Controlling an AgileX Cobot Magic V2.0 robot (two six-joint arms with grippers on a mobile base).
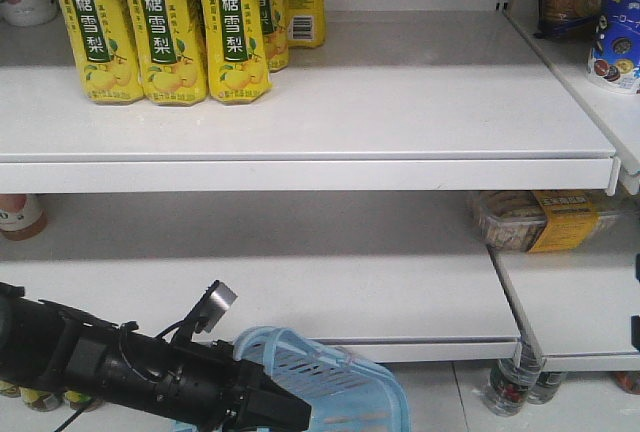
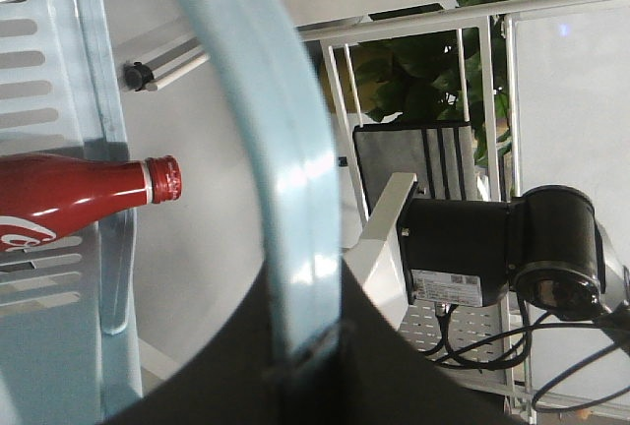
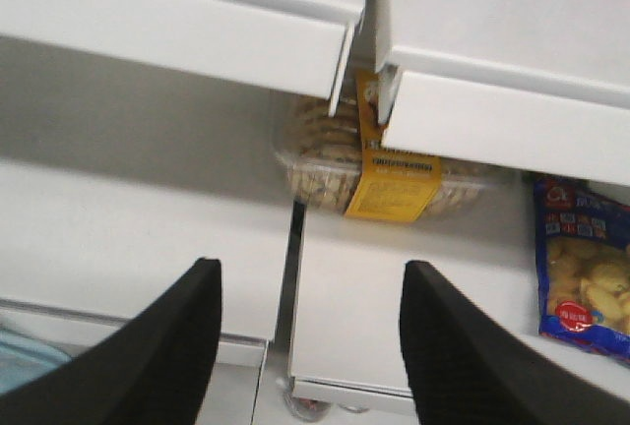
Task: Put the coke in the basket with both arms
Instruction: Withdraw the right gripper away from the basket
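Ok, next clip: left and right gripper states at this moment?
Left gripper: closed on the handle of the basket, which holds the coke.
Right gripper: open, holding nothing, facing the shelf.

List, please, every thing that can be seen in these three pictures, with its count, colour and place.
Pear drink bottles: at least four, yellow, upper shelf, left.
Shelves: white, two levels across the front view.
Biscuit tray: one, clear with yellow label, lower shelf, right.
Snack bag: one, blue, lower shelf, right of the biscuits.
Coke: one, red with red cap, lying against the basket's slotted wall.
Basket: one, light blue, bottom centre, below the lower shelf.
Basket handle: light blue, clamped in the left gripper.
Bottles: two or so, dark, on the floor under the right shelf.
Left gripper: black, shut on the handle.
Right gripper: black, open, empty, facing the shelves.
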